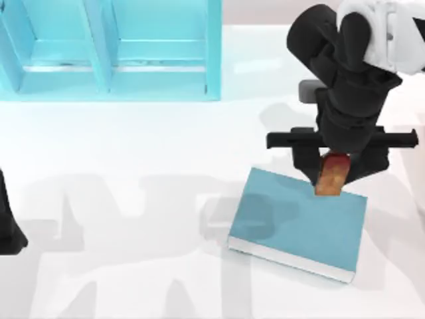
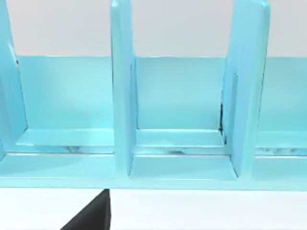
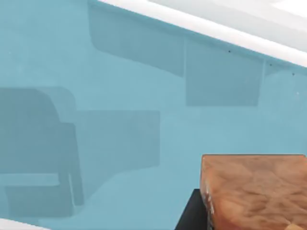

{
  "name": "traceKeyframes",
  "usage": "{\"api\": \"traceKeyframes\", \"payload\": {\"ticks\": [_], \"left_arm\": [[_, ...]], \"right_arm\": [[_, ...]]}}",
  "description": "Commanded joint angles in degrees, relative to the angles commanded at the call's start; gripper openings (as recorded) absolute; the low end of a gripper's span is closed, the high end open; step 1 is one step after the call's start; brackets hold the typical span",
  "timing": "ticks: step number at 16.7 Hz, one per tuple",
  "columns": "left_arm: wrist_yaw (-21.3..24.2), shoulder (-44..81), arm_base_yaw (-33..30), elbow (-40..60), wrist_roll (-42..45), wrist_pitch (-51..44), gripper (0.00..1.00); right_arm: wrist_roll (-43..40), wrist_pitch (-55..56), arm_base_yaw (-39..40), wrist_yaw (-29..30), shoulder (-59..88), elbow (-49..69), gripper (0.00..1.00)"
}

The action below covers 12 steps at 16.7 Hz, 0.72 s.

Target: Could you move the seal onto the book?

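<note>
Right now my right gripper [image 1: 330, 174] hangs over the far edge of the book [image 1: 292, 226], its fingers clamped on the seal [image 1: 331, 175], which sits between them with its dark red top up toward the wrist and its amber body pointing down at the teal cover. In the right wrist view the seal's amber block [image 3: 254, 191] sits just beside one dark finger [image 3: 192, 213], with the book's cover [image 3: 120, 96] spread out beyond the fingertips (whether the seal's base touches the cover, I cannot tell). From above, the book lies tilted on the white table [image 1: 133, 199], white page edges toward the near side. My left arm [image 1: 8, 226] is parked at the table's left edge, its wrist camera facing the cyan shelf unit [image 2: 182, 120], which stands at the back [image 1: 113, 46], well apart from the right fingers.
</note>
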Motion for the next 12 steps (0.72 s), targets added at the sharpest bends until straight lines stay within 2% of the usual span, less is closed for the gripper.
{"api": "traceKeyframes", "payload": {"ticks": [3, 12], "left_arm": [[0.0, 0.0, 0.0, 0.0, 0.0, 0.0, 1.0], [0.0, 0.0, 0.0, 0.0, 0.0, 0.0, 1.0]], "right_arm": [[4.3, 3.6, 4.4, -0.2, 0.5, -2.3, 0.0], [4.5, 2.8, 4.6, -0.2, 0.3, -1.6, 0.0]]}}
